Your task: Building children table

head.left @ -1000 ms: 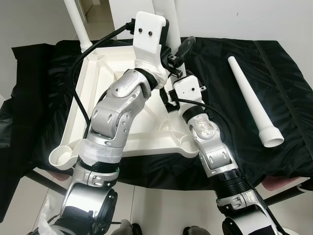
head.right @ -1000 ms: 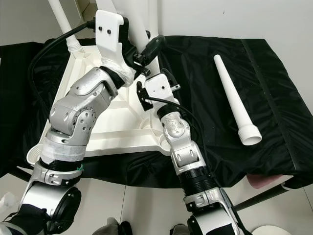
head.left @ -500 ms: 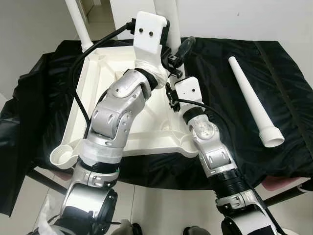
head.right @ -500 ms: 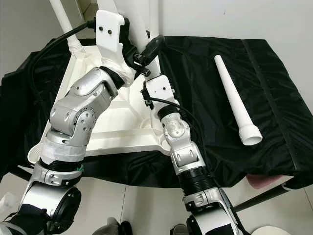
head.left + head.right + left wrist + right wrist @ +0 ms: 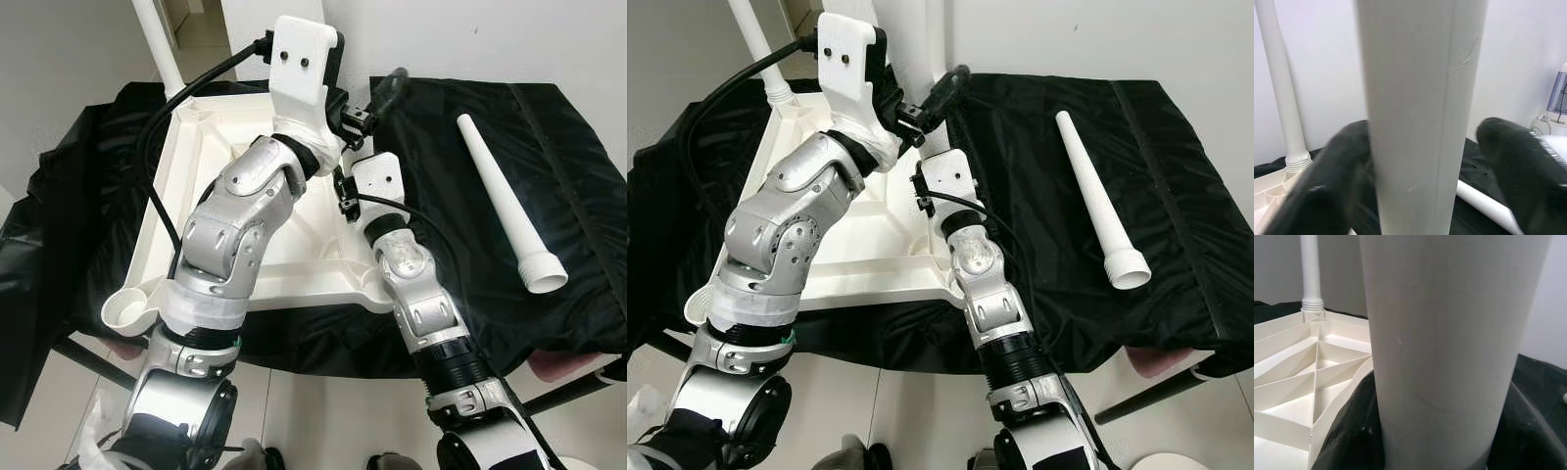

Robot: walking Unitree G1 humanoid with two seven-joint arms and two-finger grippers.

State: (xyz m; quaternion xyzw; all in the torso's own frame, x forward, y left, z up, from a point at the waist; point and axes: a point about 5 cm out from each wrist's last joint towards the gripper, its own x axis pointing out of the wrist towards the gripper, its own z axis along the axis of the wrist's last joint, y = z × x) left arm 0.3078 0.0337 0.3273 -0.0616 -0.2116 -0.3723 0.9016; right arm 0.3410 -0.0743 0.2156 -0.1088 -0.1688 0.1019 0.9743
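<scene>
The white table top lies upside down on a black cloth. One white leg stands in its far left corner. A second upright leg stands at the far right corner. My left gripper is open around another leg, one black finger against it and the other finger a little off. My right gripper sits lower, close to the same leg near its base. A fourth leg lies loose on the cloth to the right.
The near left corner of the table top has an open round socket. The black cloth covers the work surface and hangs over its edges. A pale wall rises behind. Grey floor shows below the front edge.
My left gripper has lifted slightly, and its outer finger has swung away to the right. My right wrist has hardly moved.
</scene>
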